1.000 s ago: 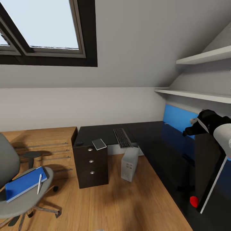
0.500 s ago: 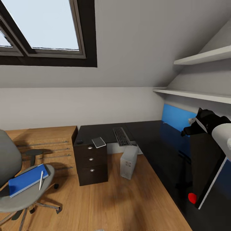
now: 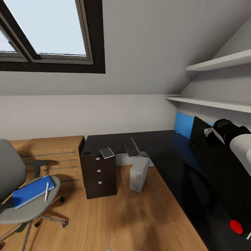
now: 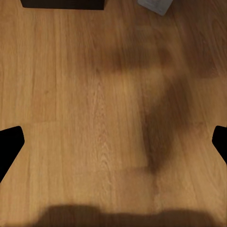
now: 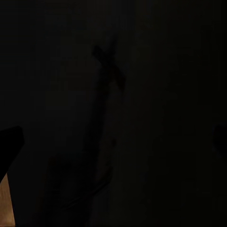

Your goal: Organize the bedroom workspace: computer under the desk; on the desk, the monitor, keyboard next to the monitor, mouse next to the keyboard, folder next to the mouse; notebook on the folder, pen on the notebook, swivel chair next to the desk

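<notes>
A bright blue folder, white pen, grey chair, glossy black surface and light grey computer are seen.

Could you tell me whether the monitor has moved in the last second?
Yes, the monitor has swung leftward, now covering most of the blue back panel.

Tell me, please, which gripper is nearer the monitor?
Right. The right gripper is at the monitor's top edge; the left gripper hangs over bare floor, apart from it.
</notes>
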